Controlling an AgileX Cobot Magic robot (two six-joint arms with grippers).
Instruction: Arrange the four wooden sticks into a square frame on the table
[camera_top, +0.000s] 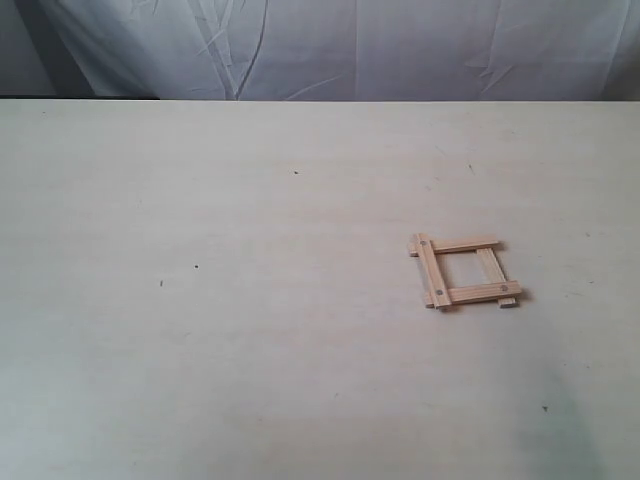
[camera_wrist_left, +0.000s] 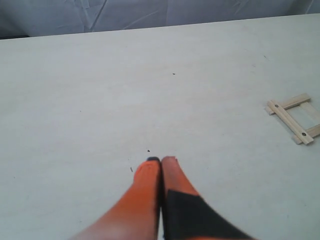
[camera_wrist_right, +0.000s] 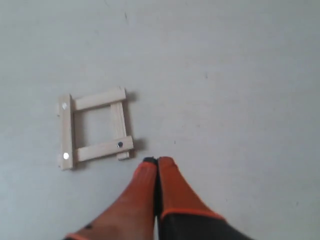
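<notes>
The four wooden sticks lie joined as a small square frame (camera_top: 463, 272) on the right half of the table (camera_top: 250, 300), ends sticking out at the corners. The right wrist view shows the square frame (camera_wrist_right: 95, 127) close beside my right gripper (camera_wrist_right: 158, 161), apart from it; the orange fingers are pressed together with nothing between them. In the left wrist view the square frame (camera_wrist_left: 295, 120) sits far off, and my left gripper (camera_wrist_left: 161, 161) is shut and empty over bare table. Neither gripper appears in the exterior view.
A wrinkled pale cloth backdrop (camera_top: 330, 45) hangs behind the table's far edge. A few tiny dark specks (camera_top: 196, 266) dot the tabletop.
</notes>
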